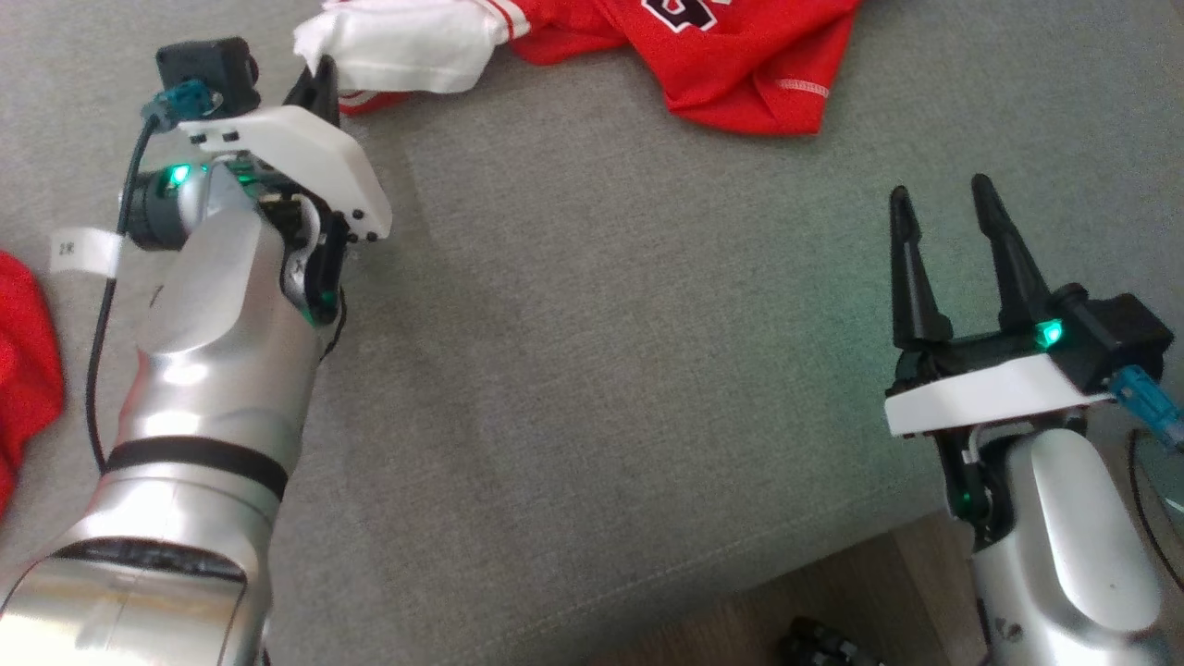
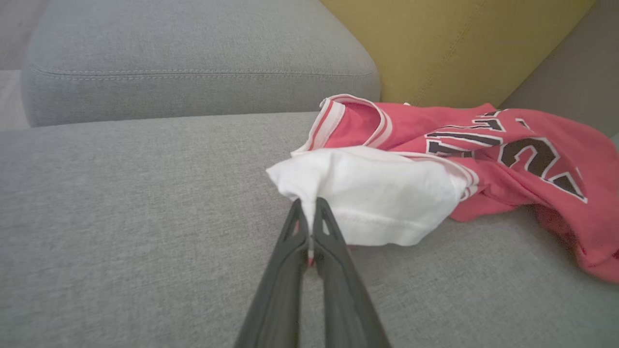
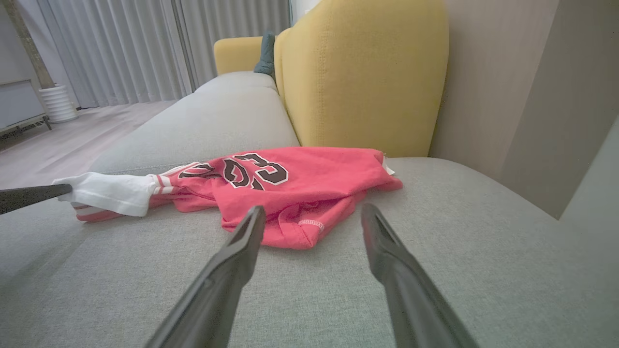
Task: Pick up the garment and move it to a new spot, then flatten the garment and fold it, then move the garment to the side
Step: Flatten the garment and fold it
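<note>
Grip: left hand [image 2: 308,209], the nearer one, pinched shut on the white sleeve [image 2: 382,193] of the garment [image 3: 309,179]. This red jersey lies crumpled on the sofa seat [image 1: 573,370] at the foot of the yellow backrest [image 3: 362,77], long axis along the backrest. Free: right hand [image 1: 939,194] wide open, empty, short of the hem [image 3: 290,237], on the side away from the backrest.

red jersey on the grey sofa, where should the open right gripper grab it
Likely the stitched hem fold of the red numbered jersey nearest the right gripper, coming straight ahead, low over the grey sofa cushion; that fold bulges up there.
</note>
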{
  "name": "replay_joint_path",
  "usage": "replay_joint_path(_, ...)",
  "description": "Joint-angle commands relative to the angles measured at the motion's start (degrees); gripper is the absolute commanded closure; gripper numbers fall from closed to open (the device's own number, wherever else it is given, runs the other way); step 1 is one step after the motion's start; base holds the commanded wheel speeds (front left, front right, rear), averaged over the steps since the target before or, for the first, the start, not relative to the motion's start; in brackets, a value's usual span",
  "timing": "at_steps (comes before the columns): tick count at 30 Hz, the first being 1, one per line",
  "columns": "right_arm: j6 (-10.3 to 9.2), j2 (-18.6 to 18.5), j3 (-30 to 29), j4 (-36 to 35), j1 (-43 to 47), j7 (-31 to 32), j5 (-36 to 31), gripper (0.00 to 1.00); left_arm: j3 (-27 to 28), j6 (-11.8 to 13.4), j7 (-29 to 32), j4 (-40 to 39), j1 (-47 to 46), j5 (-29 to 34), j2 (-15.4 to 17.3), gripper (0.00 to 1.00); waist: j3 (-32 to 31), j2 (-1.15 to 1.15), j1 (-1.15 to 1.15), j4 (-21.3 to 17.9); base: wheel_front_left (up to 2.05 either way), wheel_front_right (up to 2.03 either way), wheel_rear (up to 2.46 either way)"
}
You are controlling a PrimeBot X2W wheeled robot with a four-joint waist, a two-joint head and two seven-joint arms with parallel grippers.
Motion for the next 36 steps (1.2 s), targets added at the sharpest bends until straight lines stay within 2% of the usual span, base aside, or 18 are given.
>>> replay_joint_path(1, -0.04, 0.0, 0.5, -1.4, -1.2, -0.4, 0.1, 0.0, 1.2, -0.4, -1.1, -1.0, -2.5, -0.6, 1.2, 1.0, -0.6, 0.0, 0.0, 0.5, 0.0, 0.0, 0.0)
replay_joint_path(9, -0.04, 0.0, -3.5, 0.0, -2.0, 0.4, -1.1, 0.0, 1.8, -1.9, -6.5, -1.5, -1.7, -2.5, 0.4, 1.0, -4.6, 0.0, 0.0, 4.6, 0.0, 0.0, 0.0)
replay_joint_path(14, -0.04, 0.0, -9.5, 0.3, -2.4, 1.1, -2.1, 0.0, 2.4, -2.7, -7.7, -5.4, 0.9, -3.1, 0.6, 1.0, -7.4, 0.0, 0.0, 7.3, 0.0, 0.0, 0.0)
replay_joint_path(21, -0.04, 0.0, -12.3, 0.5, -1.2, 2.8, -3.0, 0.0, 2.2, -3.1, -8.0, -12.3, 8.6, -3.5, 1.2, 1.0, -10.9, 0.0, 0.0, 10.8, 0.0, 0.0, 0.0)
replay_joint_path(29, -0.04, 0.0, -11.7, 1.2, 1.3, 4.8, -2.4, 0.0, 1.1, -1.4, -7.3, -23.4, 21.1, -4.0, 1.3, 1.0, -14.7, 0.0, 0.0, 14.2, 0.0, 0.0, 0.0)
replay_joint_path(32, -0.04, 0.0, -11.0, 1.7, 2.1, 5.7, -2.0, 0.0, 1.6, 0.2, -6.3, -27.9, 26.0, -5.0, 1.3, 1.0, -15.6, 0.0, 0.0, 15.3, 0.0, 0.0, 0.0)
replay_joint_path(36, -0.04, 0.0, -8.3, 3.2, 2.7, 7.9, 0.2, 0.0, 0.3, 1.1, -4.5, -32.6, 31.3, -5.1, 1.2, 1.0, -15.9, 0.0, 0.0, 16.6, 0.0, 0.0, 0.0)
